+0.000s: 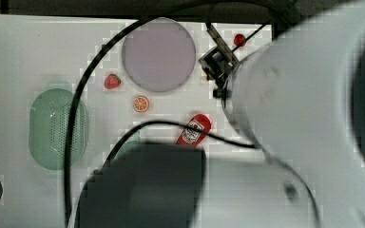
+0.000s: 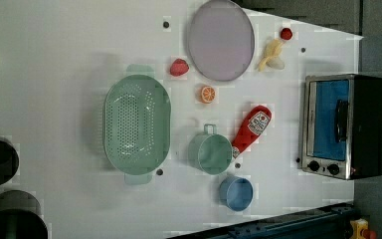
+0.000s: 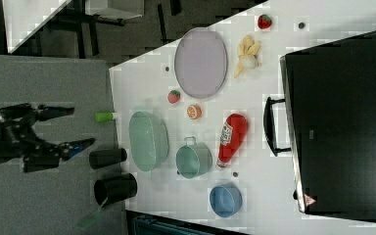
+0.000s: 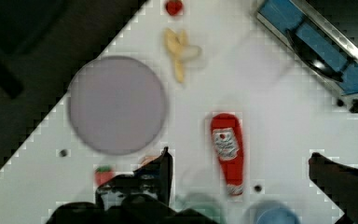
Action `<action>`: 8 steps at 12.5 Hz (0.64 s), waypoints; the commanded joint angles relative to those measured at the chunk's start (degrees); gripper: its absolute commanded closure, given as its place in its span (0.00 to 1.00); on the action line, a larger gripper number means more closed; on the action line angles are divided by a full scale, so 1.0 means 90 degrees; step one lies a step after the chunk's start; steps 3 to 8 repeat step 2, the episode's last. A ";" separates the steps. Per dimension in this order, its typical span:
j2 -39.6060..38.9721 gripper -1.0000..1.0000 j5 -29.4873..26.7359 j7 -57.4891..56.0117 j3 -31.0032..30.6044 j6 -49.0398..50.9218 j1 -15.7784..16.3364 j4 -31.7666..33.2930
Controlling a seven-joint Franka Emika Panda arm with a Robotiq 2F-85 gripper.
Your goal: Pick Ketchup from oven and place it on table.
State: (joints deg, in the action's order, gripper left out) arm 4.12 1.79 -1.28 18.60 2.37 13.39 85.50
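In the right view the tool (image 3: 67, 127) hangs far off the bench (image 3: 274, 196) on the right view's left, its two fingers spread wide apart and holding nothing. Further right the ketchup (image 3: 231, 138) lies flat on its side on the white bench, between the green cup (image 3: 194, 159) and the oven (image 3: 340, 122), touching neither that I can see. It is a red squeeze bottle with a white-and-dark label in the middle. The oven door (image 2: 331, 119) is closed in the left view, its blue glass facing the bottle.
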 commanded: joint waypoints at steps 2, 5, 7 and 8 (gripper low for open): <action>-0.0342 0.00 0.0059 0.0231 -0.0112 -0.0071 0.0110 0.0156; -0.0342 0.00 0.0059 0.0231 -0.0112 -0.0071 0.0110 0.0156; -0.0342 0.00 0.0059 0.0231 -0.0112 -0.0071 0.0110 0.0156; -0.0342 0.00 0.0059 0.0231 -0.0112 -0.0071 0.0110 0.0156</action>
